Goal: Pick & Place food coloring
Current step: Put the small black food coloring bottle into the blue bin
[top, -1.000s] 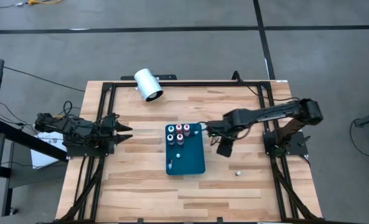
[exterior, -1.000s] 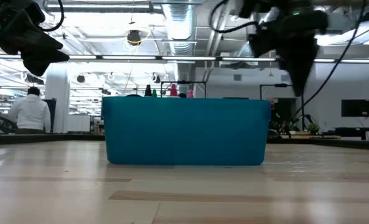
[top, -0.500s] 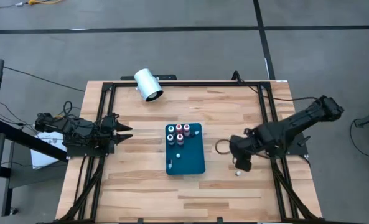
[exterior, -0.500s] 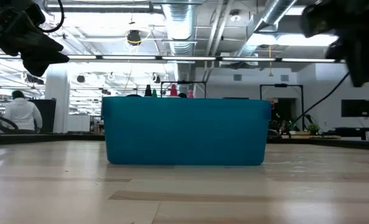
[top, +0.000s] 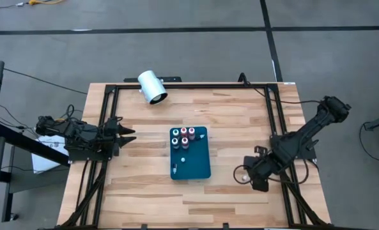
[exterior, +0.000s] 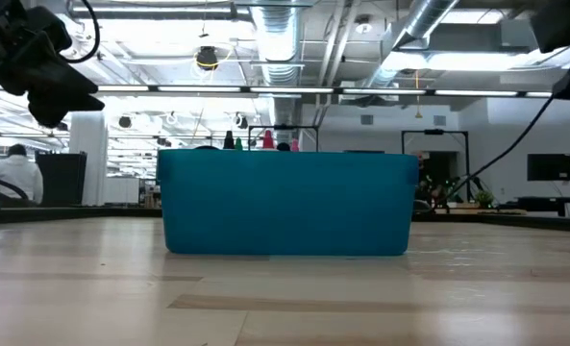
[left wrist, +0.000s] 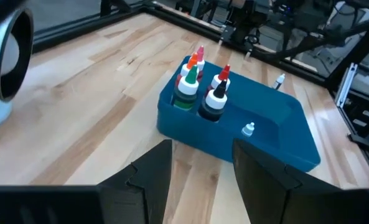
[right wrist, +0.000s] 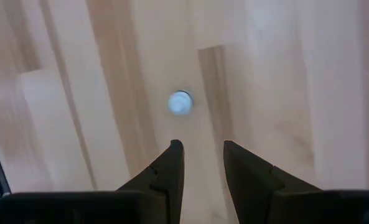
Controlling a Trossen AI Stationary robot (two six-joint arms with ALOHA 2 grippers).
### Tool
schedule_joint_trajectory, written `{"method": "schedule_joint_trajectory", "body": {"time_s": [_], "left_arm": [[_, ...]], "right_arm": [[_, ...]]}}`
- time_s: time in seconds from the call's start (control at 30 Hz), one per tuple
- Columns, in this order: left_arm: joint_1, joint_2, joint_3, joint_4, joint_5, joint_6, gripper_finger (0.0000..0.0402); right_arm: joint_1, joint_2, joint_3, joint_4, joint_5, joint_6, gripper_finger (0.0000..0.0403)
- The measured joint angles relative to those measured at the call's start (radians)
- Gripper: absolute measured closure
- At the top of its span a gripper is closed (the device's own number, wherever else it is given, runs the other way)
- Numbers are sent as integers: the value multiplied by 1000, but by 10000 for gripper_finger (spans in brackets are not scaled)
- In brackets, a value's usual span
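The right gripper (right wrist: 200, 163) has been swung away from the blue tray (top: 202, 167) and is held over a loose bottle (right wrist: 180, 103) on the wood, fingers parted and empty, probably for picking. Other bottles (left wrist: 200, 87) stand in the tray. The left gripper (left wrist: 200, 168) waits open at the table's left edge.

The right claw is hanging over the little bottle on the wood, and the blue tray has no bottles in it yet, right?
Not quite. The blue tray already holds several bottles, as the left wrist view shows. The rest is right: the right claw hangs over the lone bottle on the wood.
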Motion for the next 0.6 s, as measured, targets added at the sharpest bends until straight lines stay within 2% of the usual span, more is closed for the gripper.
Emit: {"method": "schedule_joint_trajectory", "body": {"time_s": [0.27,0.6], "left_arm": [[0,0,0,-1,0,-61,242],[0,0,0,-2,0,-61,242]], "right_arm": [[8,1,-38,93,23,-55,301],[6,2,-80,212,-6,-87,301]]}}
